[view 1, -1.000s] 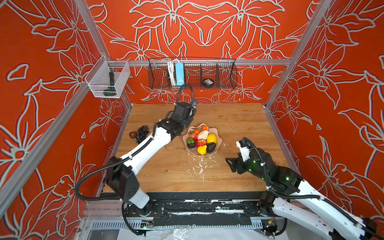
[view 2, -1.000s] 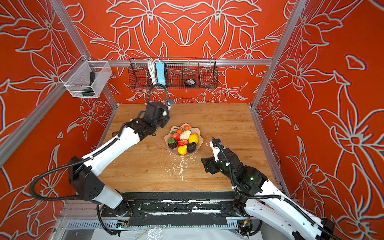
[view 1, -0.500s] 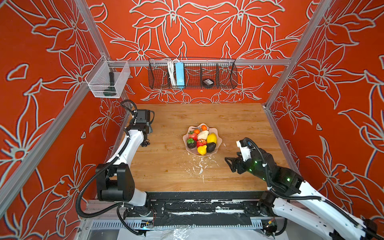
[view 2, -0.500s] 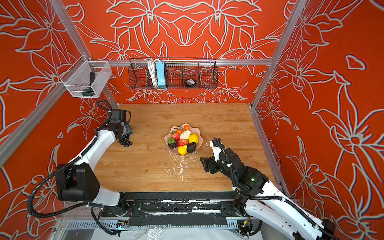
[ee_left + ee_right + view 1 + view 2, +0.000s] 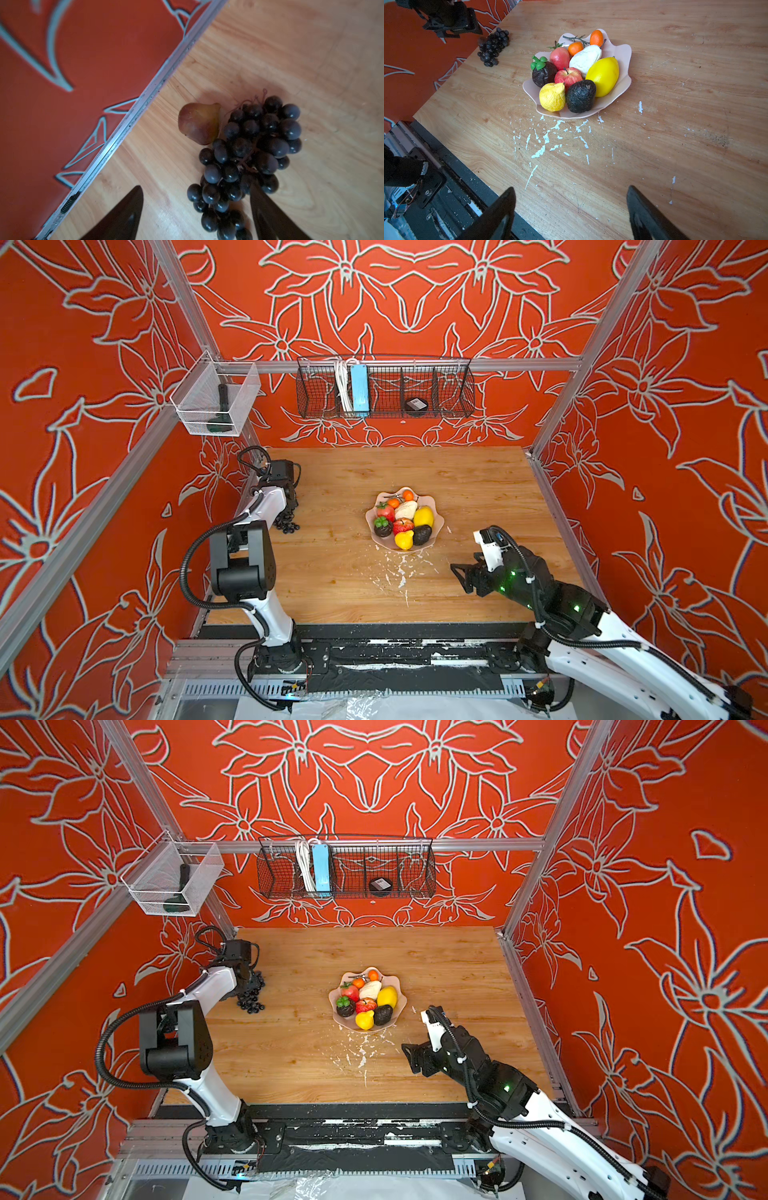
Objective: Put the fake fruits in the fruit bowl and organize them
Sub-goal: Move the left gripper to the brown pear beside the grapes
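Note:
The pale pink scalloped fruit bowl (image 5: 438,517) (image 5: 623,52) stands mid-table, filled with fake fruits: a yellow lemon (image 5: 603,75), a dark avocado (image 5: 580,95), a red apple (image 5: 568,75), small oranges (image 5: 596,37) and others. A black grape bunch (image 5: 289,523) (image 5: 249,149) lies on the table by the left wall, with a brown fruit (image 5: 199,123) touching it. My left gripper (image 5: 196,186) hangs open right over the bunch, whose lower end lies between the fingers. My right gripper (image 5: 571,188) is open and empty above bare wood, to the front right of the bowl.
The left wall's metal rail (image 5: 145,97) runs close beside the grapes. White flecks (image 5: 399,572) mark the wood in front of the bowl. A black wire basket (image 5: 384,389) and a white mesh box (image 5: 214,404) hang on the back and left walls.
My left arm has swung from the bowl over to the grapes at the left wall, and its jaws have opened wider. The right arm has barely moved.

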Action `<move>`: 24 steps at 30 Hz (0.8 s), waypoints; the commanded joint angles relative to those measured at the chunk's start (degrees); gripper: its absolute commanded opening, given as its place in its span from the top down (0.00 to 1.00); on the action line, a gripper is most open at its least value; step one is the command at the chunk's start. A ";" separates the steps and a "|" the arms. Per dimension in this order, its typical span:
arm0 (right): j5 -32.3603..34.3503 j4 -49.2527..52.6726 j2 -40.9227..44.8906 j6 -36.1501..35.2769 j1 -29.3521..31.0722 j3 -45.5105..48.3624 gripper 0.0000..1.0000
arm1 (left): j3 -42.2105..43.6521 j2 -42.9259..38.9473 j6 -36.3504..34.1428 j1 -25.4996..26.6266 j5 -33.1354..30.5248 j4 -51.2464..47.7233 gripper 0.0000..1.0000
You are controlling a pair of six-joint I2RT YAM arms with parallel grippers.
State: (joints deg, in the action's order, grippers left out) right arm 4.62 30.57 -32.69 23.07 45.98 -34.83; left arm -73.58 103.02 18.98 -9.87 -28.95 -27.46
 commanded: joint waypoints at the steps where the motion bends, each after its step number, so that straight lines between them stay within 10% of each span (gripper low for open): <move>1: -0.32 -0.36 1.42 0.73 -0.01 0.98 0.15 | -4.55 3.54 -0.77 -1.21 -1.49 -1.72 0.20; 24: -0.94 0.28 2.74 0.22 0.03 1.33 0.13 | -18.07 16.70 2.62 -10.50 13.21 -8.29 0.26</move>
State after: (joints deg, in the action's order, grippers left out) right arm 3.57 30.79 -29.93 22.98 45.98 -33.74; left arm -90.24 118.17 19.84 -19.75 -18.81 -33.36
